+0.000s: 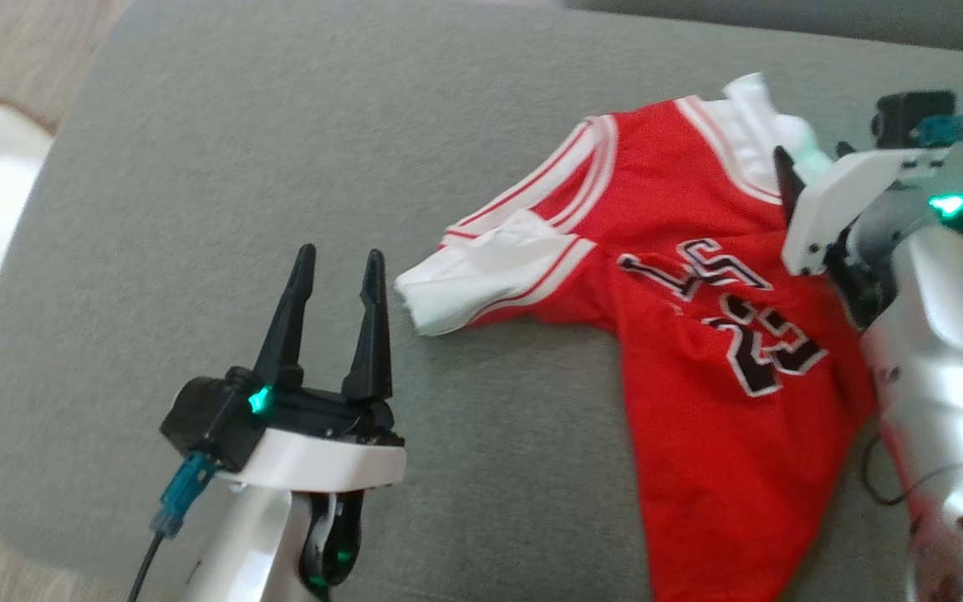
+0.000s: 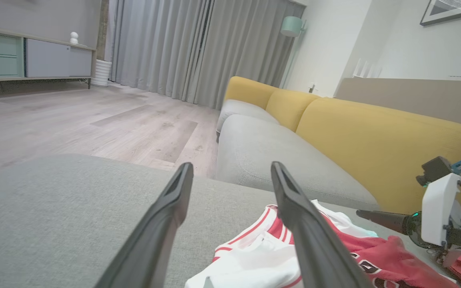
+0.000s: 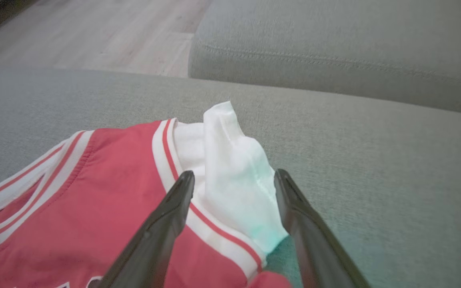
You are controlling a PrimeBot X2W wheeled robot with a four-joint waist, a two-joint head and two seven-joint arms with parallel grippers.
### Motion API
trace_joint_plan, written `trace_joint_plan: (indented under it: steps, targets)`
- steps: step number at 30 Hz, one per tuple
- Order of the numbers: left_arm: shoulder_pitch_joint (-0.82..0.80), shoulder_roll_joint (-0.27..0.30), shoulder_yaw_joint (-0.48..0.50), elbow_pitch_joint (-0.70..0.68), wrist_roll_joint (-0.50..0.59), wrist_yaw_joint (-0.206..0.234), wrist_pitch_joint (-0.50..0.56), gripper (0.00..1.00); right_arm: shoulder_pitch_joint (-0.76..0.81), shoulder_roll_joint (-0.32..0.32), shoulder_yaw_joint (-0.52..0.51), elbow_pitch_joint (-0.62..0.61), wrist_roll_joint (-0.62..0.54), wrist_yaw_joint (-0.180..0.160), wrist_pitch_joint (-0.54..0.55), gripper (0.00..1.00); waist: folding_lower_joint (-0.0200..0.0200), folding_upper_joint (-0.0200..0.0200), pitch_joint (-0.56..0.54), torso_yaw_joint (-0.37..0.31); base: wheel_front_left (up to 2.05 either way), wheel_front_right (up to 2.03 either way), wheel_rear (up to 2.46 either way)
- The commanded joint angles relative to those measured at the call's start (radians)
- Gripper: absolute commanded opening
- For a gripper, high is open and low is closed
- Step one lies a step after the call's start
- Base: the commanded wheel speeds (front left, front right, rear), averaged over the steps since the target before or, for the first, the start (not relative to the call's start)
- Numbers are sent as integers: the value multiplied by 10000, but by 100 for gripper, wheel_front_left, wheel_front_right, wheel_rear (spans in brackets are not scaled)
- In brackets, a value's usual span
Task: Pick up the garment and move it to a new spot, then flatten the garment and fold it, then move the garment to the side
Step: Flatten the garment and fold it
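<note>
Head view: red jersey point(image 1: 699, 359), rumpled, on grey cushion point(image 1: 281, 167). Left gripper point(image 1: 339, 261) spread, near white sleeve point(image 1: 469, 280). Right gripper point(image 3: 233, 178) spread over 2nd sleeve point(image 3: 226, 148).

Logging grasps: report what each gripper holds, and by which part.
Nothing is held. Left gripper open, clear of the jersey; right gripper open, straddling its white sleeve.

You're looking at a red jersey point(image 1: 724, 418) showing white striped trim and black white-edged numbers, lying on a grey cushion point(image 1: 239, 167) apart from a yellow-backed sofa point(image 2: 374, 140).
</note>
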Motion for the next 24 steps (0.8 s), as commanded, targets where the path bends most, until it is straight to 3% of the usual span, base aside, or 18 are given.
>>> trace_joint_plan:
  steps: [1,9,10,11,15,24]
  targets:
    - [-421,70,144,-321,-109,76,-51,100,-680,-38,15,197,-60,67,228,100,-2,0,497,651,0,0,0]
    - [-646,70,-284,-363,-350,232,-51,100,-1897,-665,-241,2226,-462,67,1071,100,-2,0,907,1459,0,0,0]
    - [-658,70,-312,-371,-372,249,-51,100,-1991,-713,-259,2396,-480,67,1135,42,-2,0,936,1513,0,0,0]
    - [-671,70,-341,-380,-395,263,-51,100,-2090,-758,-294,2522,-485,67,1132,0,-2,0,970,1565,0,0,0]
    - [-706,70,-438,-427,-476,303,-51,100,-2486,-777,-345,2675,-527,67,548,0,-2,0,1064,1706,0,0,0]
    - [-846,70,-731,-479,-692,350,-51,100,-3932,-543,600,2459,-631,67,-2223,0,-2,0,1229,2066,0,0,0]
